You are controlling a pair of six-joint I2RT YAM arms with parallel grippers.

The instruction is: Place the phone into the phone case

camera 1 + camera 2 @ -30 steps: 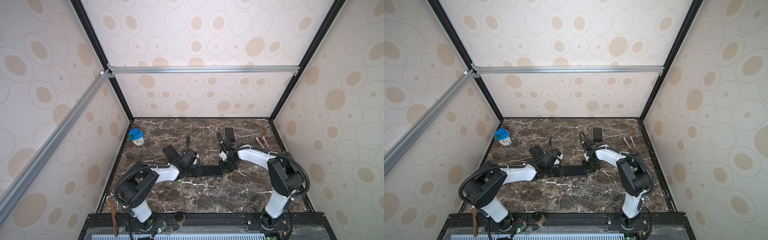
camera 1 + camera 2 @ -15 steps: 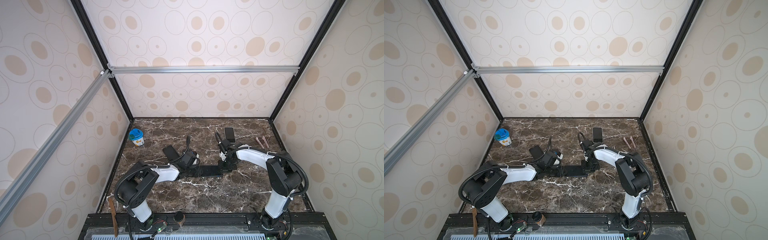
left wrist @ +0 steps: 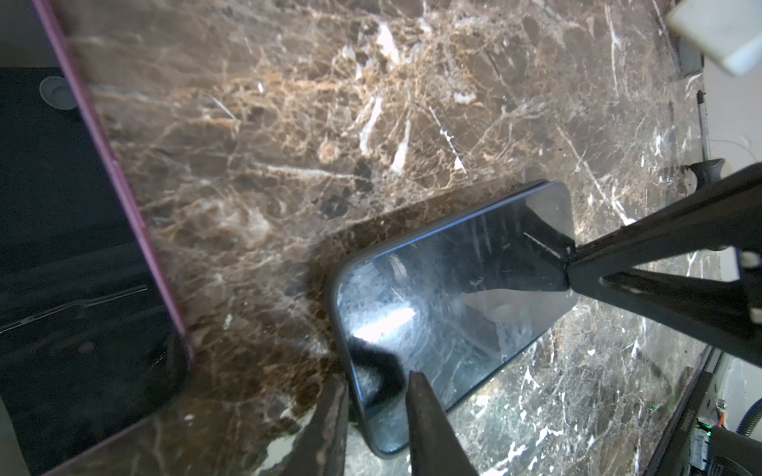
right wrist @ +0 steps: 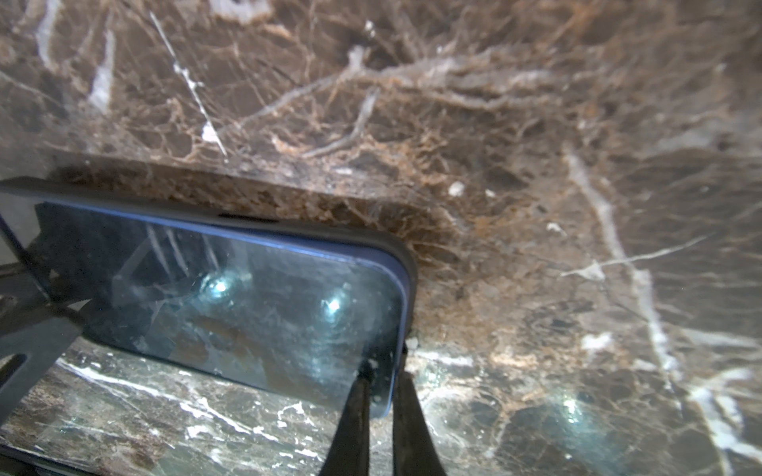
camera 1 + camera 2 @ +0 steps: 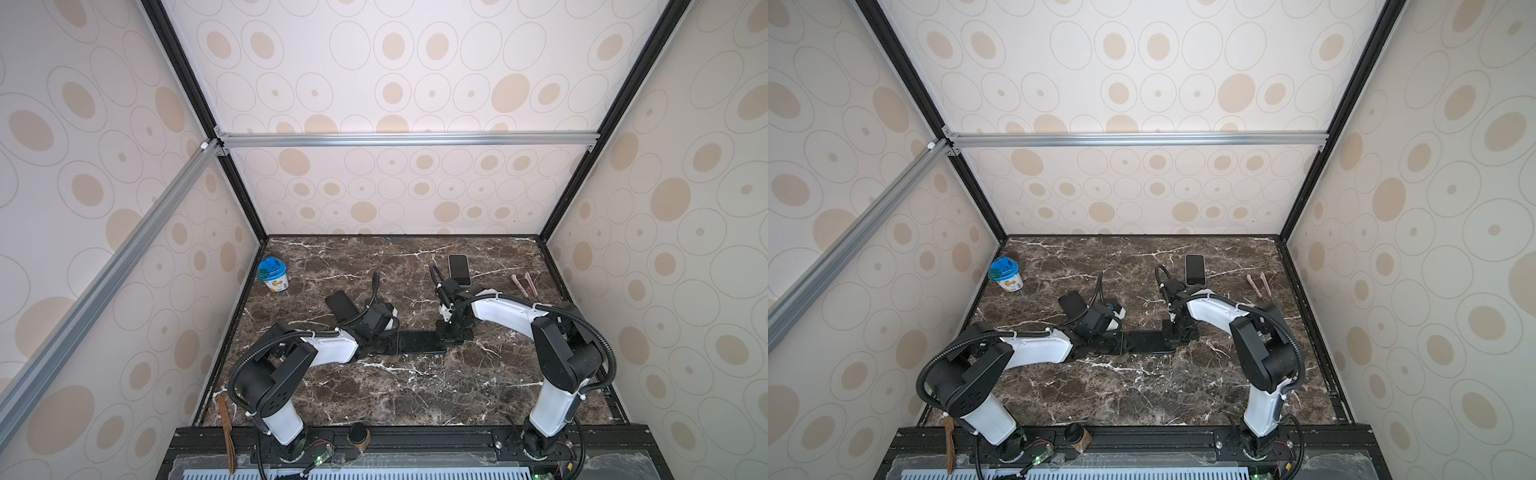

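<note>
In both top views a dark phone (image 5: 419, 341) (image 5: 1150, 341) lies mid-table between my two grippers. Its glass is smudged, and a dark grey phone case (image 4: 247, 220) (image 3: 335, 296) rims its blue edge. My left gripper (image 5: 392, 343) (image 3: 377, 377) is shut on one end, with one finger outside the rim and the other on the screen. At the opposite end my right gripper (image 5: 444, 338) (image 4: 382, 371) is shut on a corner of phone and rim. A shadow lies under the phone's far long edge.
A second phone (image 5: 459, 269) lies at the back. Behind the left wrist lies a black slab with a purple rim (image 5: 340, 304) (image 3: 62, 206). A blue-lidded cup (image 5: 272, 274) stands back left, with two pink sticks (image 5: 524, 284) back right. A brown cup (image 5: 358, 436) sits on the front rail.
The right gripper's wrist has shifted slightly to the left and its jaws have tightened a little on the phone's end. The left arm and the phone have stayed put.
</note>
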